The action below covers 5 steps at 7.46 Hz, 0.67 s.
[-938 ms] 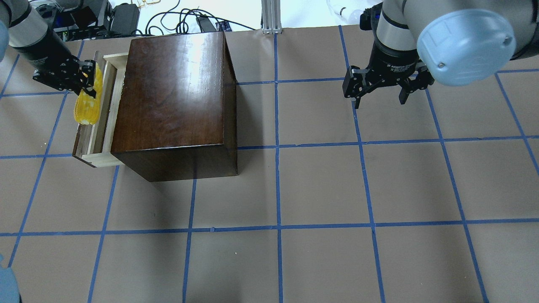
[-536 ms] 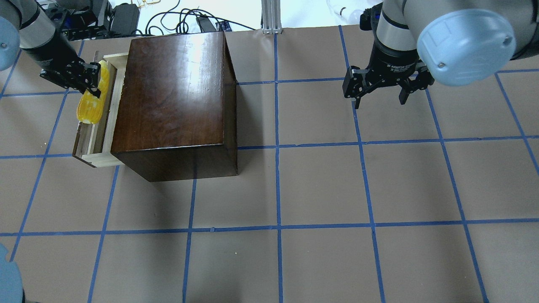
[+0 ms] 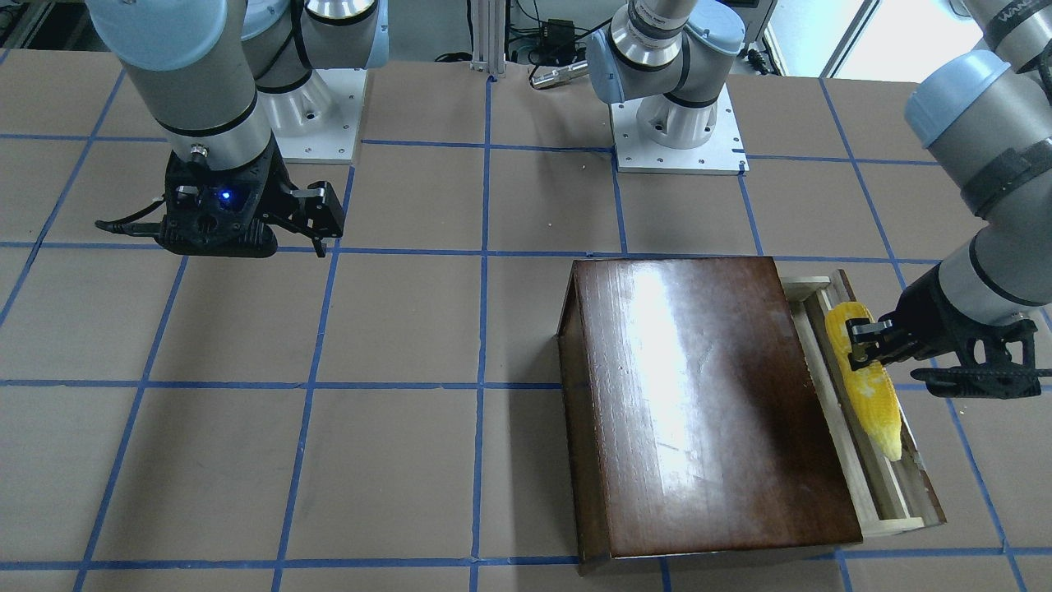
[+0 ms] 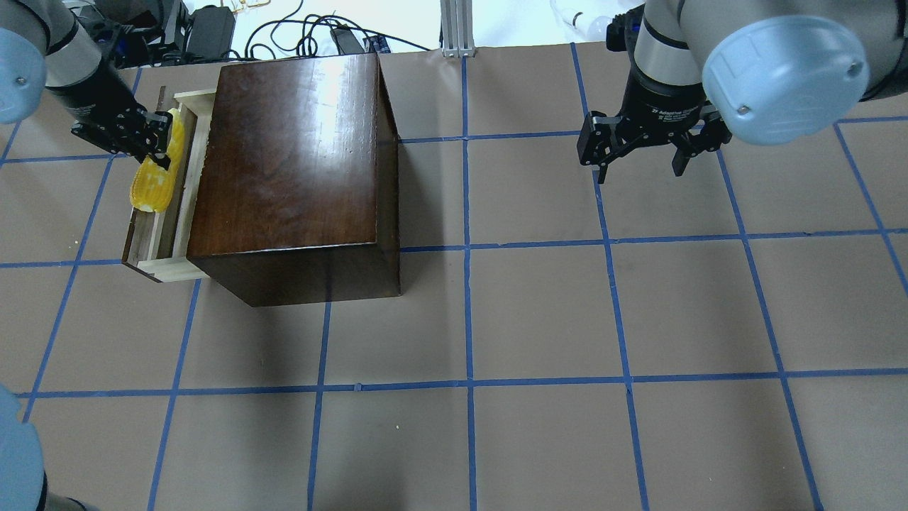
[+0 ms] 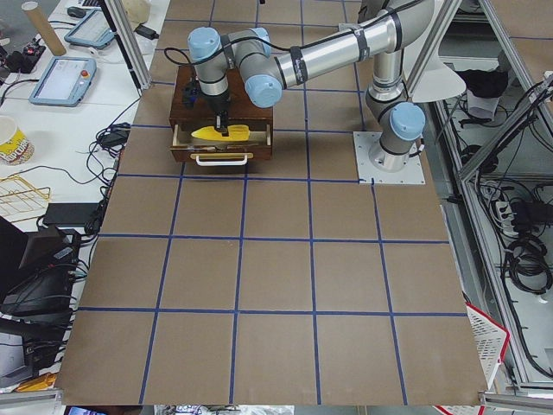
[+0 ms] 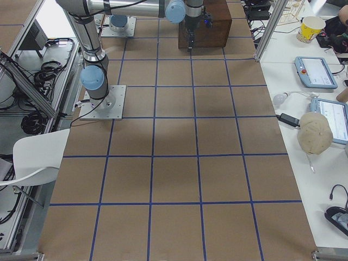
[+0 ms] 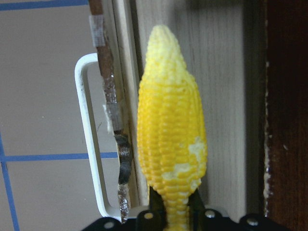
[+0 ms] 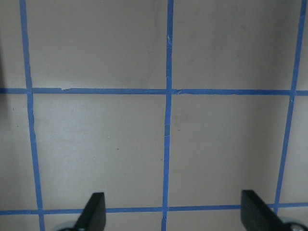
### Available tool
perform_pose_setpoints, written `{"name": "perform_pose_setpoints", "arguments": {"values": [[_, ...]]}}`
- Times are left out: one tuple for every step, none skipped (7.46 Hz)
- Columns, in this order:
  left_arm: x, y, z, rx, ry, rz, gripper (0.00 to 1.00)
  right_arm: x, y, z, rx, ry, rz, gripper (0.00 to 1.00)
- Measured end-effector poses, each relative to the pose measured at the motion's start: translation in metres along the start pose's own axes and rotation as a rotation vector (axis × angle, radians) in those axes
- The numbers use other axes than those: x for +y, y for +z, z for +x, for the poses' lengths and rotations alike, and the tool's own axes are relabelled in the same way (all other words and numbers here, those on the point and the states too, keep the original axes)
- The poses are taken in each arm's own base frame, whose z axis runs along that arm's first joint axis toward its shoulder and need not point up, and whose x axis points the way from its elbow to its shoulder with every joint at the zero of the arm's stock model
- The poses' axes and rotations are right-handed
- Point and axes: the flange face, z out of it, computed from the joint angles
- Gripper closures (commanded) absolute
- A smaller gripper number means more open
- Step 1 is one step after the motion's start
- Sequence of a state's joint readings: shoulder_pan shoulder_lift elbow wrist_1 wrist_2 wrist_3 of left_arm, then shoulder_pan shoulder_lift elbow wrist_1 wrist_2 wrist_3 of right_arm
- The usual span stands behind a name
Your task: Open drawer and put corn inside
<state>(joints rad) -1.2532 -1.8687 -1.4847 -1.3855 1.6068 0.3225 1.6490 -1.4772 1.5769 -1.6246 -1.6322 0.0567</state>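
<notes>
The long pale-wood drawer [image 4: 167, 270] with the chipped dark front panel is pulled out of the 9 o'clock side of the glossy dark-brown wooden box [image 4: 291, 156], going by the overhead view. It's a tight slot: the small bumpy yellow toy corn cob [image 4: 152, 186] only just fits between that panel and the box wall, with its tapered tip pointing at 12 o'clock. The left tool [image 4: 163, 138] is clamped on the cob near its blunt end, over the drawer floor. Whether it's touching the floor, I can't tell. A white loop handle [image 7: 89, 134] sits outside the panel.

The brown paper desk [image 4: 539, 312] has a blue tape grid [image 4: 467, 319] and loads of bare room from 3 to 6 o'clock. The right tool [image 4: 640, 169] hangs at 1 o'clock, fingers spread wide, with nothing in it. There are cables [image 4: 284, 32] past the 12 o'clock edge. The white print [image 4: 670, 112] on the right wrist starts "2F Adaptive", and the rest is too small to read.
</notes>
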Motion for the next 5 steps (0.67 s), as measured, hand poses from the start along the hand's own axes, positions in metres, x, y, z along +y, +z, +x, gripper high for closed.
{"name": "perform_pose_setpoints", "arguments": {"values": [[-0.0016,-0.0007,-0.0004,-0.002,-0.009,0.013,0.59,0.0,0.0,0.0,0.0,0.0,0.0,0.0],[-0.0023,0.0001,-0.0001,-0.002,-0.013,0.018,0.55,-0.0001,-0.0001,0.0,0.0,0.0,0.001,0.0],[-0.002,0.0018,0.0004,0.0,-0.015,0.017,0.46,-0.0001,-0.0001,0.0,0.0,0.0,0.001,0.0],[-0.0014,0.0031,0.0006,0.001,-0.016,0.016,0.36,-0.0001,-0.0001,0.0,0.0,0.0,0.001,0.0],[-0.0009,0.0033,0.0007,0.003,-0.02,0.017,0.34,-0.0001,-0.0001,0.0,0.0,0.0,0.001,0.0]]}}
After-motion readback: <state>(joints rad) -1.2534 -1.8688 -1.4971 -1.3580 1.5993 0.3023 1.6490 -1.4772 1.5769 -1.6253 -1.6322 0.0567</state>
